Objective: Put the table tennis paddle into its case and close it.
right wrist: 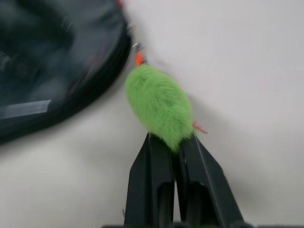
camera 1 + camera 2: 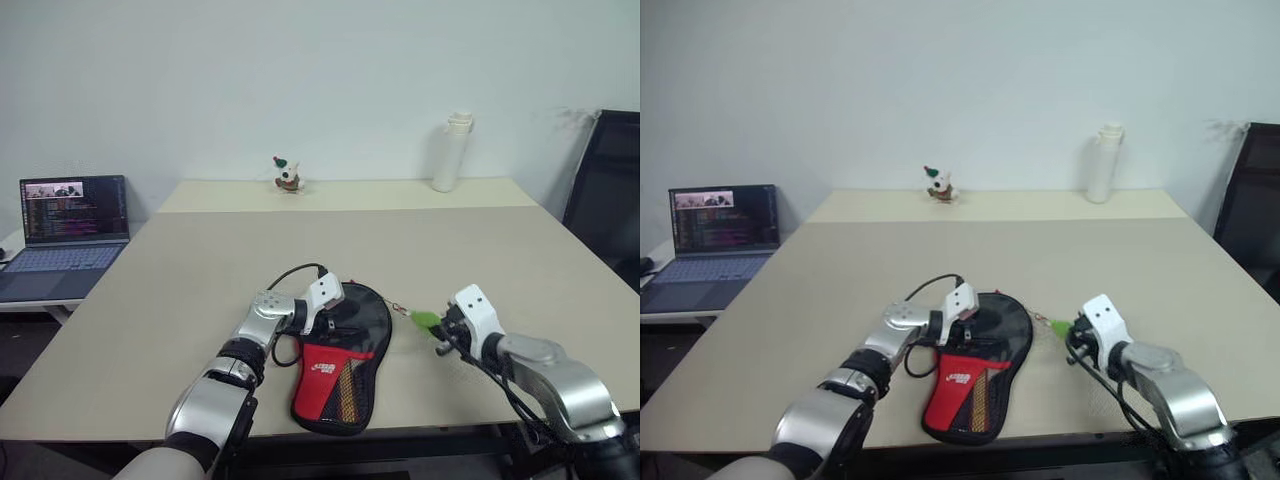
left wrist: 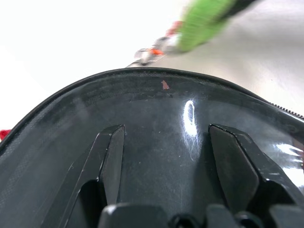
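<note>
The case (image 2: 335, 385) lies flat near the table's front edge, its red panel and mesh pocket toward me and its round black end away. My left gripper (image 2: 333, 318) rests on that round end, open, with both fingers (image 3: 111, 161) lying on a glossy black surface inside the zipper rim (image 3: 142, 71). The table tennis paddle is hidden. A fuzzy green tuft (image 1: 159, 104) hangs on a short chain from the case's right edge. My right gripper (image 1: 173, 142) is shut on the tuft, just right of the case (image 1: 52, 76).
An open laptop (image 2: 70, 225) stands on a side desk at the far left. At the table's (image 2: 200, 280) back are a small figurine (image 2: 288, 175) and a white bottle (image 2: 452, 152). A black chair (image 2: 605, 200) stands at the right.
</note>
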`<state>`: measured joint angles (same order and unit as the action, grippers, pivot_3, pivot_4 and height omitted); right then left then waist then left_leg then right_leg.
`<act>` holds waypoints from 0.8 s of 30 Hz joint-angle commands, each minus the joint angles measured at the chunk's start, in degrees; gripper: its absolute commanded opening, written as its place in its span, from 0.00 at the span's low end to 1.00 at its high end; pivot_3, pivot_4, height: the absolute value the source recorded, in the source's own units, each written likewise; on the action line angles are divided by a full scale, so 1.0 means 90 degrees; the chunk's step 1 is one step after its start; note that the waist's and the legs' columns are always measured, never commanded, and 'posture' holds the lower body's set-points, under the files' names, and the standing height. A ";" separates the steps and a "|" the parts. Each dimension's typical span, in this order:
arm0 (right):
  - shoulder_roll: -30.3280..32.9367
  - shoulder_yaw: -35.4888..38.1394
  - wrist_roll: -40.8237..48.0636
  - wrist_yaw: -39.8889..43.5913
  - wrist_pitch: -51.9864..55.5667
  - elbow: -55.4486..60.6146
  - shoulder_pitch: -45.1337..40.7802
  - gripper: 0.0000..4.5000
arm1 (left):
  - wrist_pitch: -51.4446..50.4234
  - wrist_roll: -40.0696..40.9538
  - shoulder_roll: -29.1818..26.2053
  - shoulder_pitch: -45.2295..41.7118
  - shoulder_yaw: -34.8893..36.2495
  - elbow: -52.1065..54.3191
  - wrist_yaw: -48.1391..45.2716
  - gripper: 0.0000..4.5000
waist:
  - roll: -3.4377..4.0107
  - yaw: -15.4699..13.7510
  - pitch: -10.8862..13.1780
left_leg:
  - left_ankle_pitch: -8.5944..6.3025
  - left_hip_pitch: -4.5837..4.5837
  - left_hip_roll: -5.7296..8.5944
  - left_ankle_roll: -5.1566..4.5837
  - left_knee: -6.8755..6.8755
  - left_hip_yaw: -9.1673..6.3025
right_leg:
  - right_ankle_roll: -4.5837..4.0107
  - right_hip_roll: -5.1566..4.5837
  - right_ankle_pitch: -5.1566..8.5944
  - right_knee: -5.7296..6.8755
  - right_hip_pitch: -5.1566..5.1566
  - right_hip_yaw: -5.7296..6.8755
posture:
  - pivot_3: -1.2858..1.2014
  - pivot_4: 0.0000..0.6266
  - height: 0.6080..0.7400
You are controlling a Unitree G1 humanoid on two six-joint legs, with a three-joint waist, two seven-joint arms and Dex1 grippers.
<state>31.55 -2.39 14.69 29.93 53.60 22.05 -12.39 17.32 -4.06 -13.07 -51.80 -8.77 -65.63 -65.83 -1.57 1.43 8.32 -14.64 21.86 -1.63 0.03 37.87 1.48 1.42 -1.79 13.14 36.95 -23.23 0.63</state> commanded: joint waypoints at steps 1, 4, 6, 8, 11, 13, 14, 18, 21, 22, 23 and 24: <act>0.0414 -0.0051 0.0328 0.0358 0.0295 0.1042 0.0530 0.00 | -0.0283 -0.0530 0.0055 0.0388 -0.0472 -0.0527 -0.0086 0.68 | 0.0001 -0.0002 -0.0003 | 0.0000 0.0000 0.0000 0.0000 0.0000 0.0000 | 0.0000 0.0000 0.0001 -0.0001 0.0001 0.0001 | 0.52 0.24 1.00; 0.1000 -0.0066 0.0866 0.0905 0.0606 0.2043 0.1220 0.00 | -0.0301 -0.0545 0.0115 0.0335 -0.0480 -0.0546 -0.0058 0.68 | -0.0002 -0.0019 -0.0006 | -0.0005 0.0005 0.0004 0.0006 -0.0003 -0.0004 | 0.0006 -0.0005 0.0008 -0.0007 0.0001 0.0004 | 0.52 0.24 1.00; 0.1289 -0.0019 0.1208 0.1170 0.0744 0.2486 0.1506 0.00 | -0.0309 -0.0545 0.0137 0.0317 -0.0473 -0.0556 -0.0046 0.68 | -0.0005 -0.0022 -0.0007 | -0.0011 0.0005 0.0003 0.0013 -0.0001 -0.0009 | 0.0008 -0.0006 0.0011 -0.0009 0.0001 0.0003 | 0.52 0.24 1.00; 0.1505 0.0058 0.1567 0.1378 0.0878 0.2856 0.1749 0.00 | -0.0310 -0.0552 0.0159 0.0306 -0.0470 -0.0563 -0.0045 0.68 | -0.0019 -0.0027 -0.0015 | -0.0012 0.0003 0.0006 0.0015 0.0000 -0.0011 | 0.0010 -0.0013 0.0012 -0.0009 0.0003 0.0003 | 0.52 0.24 1.00; 0.1721 0.0147 0.1990 0.1590 0.0958 0.3146 0.1979 0.00 | -0.0310 -0.0579 0.0187 0.0289 -0.0465 -0.0582 -0.0022 0.68 | -0.0032 -0.0039 -0.0019 | -0.0014 0.0002 0.0006 0.0019 0.0000 -0.0019 | 0.0008 -0.0017 0.0014 -0.0012 0.0004 0.0007 | 0.52 0.24 1.00; 0.1850 0.0180 0.2176 0.1678 0.0961 0.3258 0.2081 0.00 | -0.0307 -0.0592 0.0201 0.0286 -0.0466 -0.0586 -0.0013 0.68 | -0.0032 -0.0059 -0.0019 | -0.0016 0.0003 0.0008 0.0023 0.0000 -0.0020 | 0.0010 -0.0021 0.0015 -0.0015 0.0005 0.0009 | 0.52 0.24 1.00; 0.1897 0.0206 0.2308 0.1710 0.0995 0.3352 0.2132 0.00 | -0.0307 -0.0596 0.0206 0.0281 -0.0464 -0.0588 -0.0005 0.68 | -0.0033 -0.0067 -0.0019 | -0.0018 0.0004 0.0010 0.0025 0.0000 -0.0019 | 0.0011 -0.0024 0.0018 -0.0017 0.0005 0.0009 | 0.52 0.24 1.00; 0.2177 0.0184 0.2881 0.1811 0.1164 0.4033 0.2574 0.00 | -0.0302 -0.0609 0.0203 0.0264 -0.0460 -0.0594 0.0026 0.68 | -0.0035 -0.0152 -0.0024 | -0.0034 0.0007 0.0010 0.0048 -0.0001 -0.0022 | 0.0026 -0.0025 0.0034 -0.0019 0.0004 0.0011 | 0.52 0.24 1.00; 0.2437 0.0078 0.3300 0.1731 0.1000 0.4211 0.2770 0.00 | -0.0303 -0.0609 0.0187 0.0257 -0.0468 -0.0597 0.0044 0.68 | -0.0045 -0.0157 -0.0033 | -0.0053 0.0009 0.0009 0.0061 -0.0001 -0.0029 | 0.0026 -0.0024 0.0055 -0.0019 0.0006 0.0017 | 0.52 0.24 1.00; 0.2551 0.0029 0.3459 0.1686 0.0886 0.4216 0.2805 0.00 | -0.0302 -0.0608 0.0183 0.0258 -0.0470 -0.0595 0.0046 0.68 | -0.0045 -0.0155 -0.0033 | -0.0059 0.0008 0.0009 0.0059 0.0000 -0.0028 | 0.0026 -0.0024 0.0059 -0.0018 0.0007 0.0016 | 0.52 0.24 1.00; 0.2701 -0.0037 0.3627 0.1650 0.0749 0.4216 0.2827 0.00 | -0.0304 -0.0608 0.0179 0.0257 -0.0470 -0.0594 0.0054 0.68 | -0.0046 -0.0153 -0.0033 | -0.0060 0.0007 0.0009 0.0058 0.0002 -0.0025 | 0.0026 -0.0024 0.0059 -0.0019 0.0007 0.0014 | 0.52 0.24 1.00; 0.2848 -0.0093 0.3778 0.1610 0.0625 0.4216 0.2842 0.00 | -0.0305 -0.0609 0.0176 0.0258 -0.0471 -0.0593 0.0061 0.68 | -0.0050 -0.0153 -0.0031 | -0.0060 0.0006 0.0009 0.0058 0.0006 -0.0023 | 0.0027 -0.0026 0.0058 -0.0017 0.0008 0.0011 | 0.52 0.24 1.00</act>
<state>55.79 -2.47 44.83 44.12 61.31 57.83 12.88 16.66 -4.90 -10.90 -52.72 -9.24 -66.17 -65.60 -2.02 0.06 8.04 -15.18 21.89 -1.55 0.55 37.95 1.28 1.66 -2.03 13.66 36.80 -23.14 0.74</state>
